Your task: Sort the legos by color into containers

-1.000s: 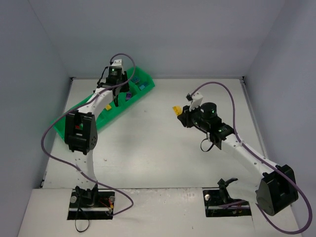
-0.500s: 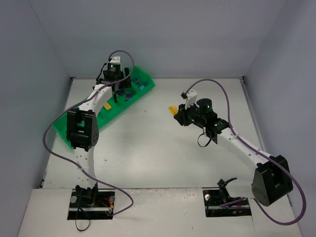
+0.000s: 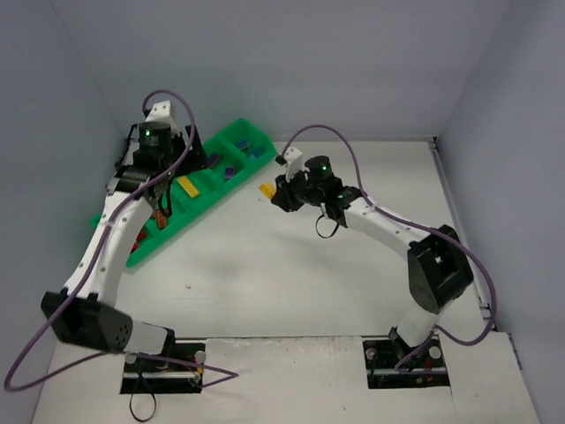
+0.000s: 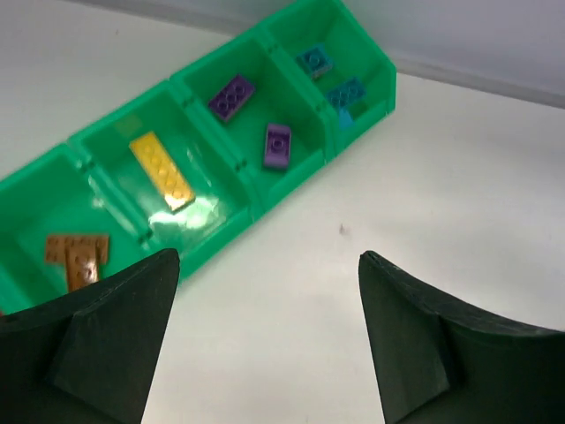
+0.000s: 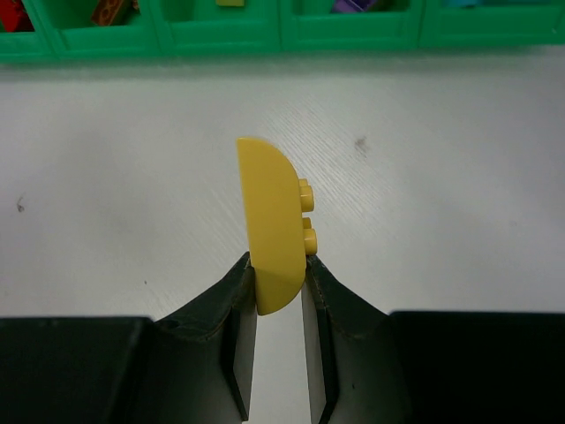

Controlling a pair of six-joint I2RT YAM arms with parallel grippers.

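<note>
The green tray (image 3: pixel 231 181) lies slanted at the back left, its containers holding legos. In the left wrist view I see a brown-orange stack (image 4: pixel 78 256), a yellow plate (image 4: pixel 161 170), two purple bricks (image 4: pixel 231 95) and teal ones (image 4: pixel 314 60). My left gripper (image 4: pixel 267 256) hangs open and empty above bare table just in front of the tray (image 4: pixel 282 190); from above it (image 3: pixel 201 152) shows over the tray. My right gripper (image 5: pixel 279 265) is shut on a yellow curved lego (image 5: pixel 274 225), held upright over the table just short of the tray (image 5: pixel 229 40). From above, that lego (image 3: pixel 266 189) is beside the tray's right end.
Grey walls close in the white table on three sides. A purple cable (image 3: pixel 177 168) loops from my left arm over the tray. A red lego (image 5: pixel 11 13) shows in the leftmost container in the right wrist view.
My left gripper opened and its arm swung left, away from the purple container. My right arm carried the yellow lego left, toward the tray.
</note>
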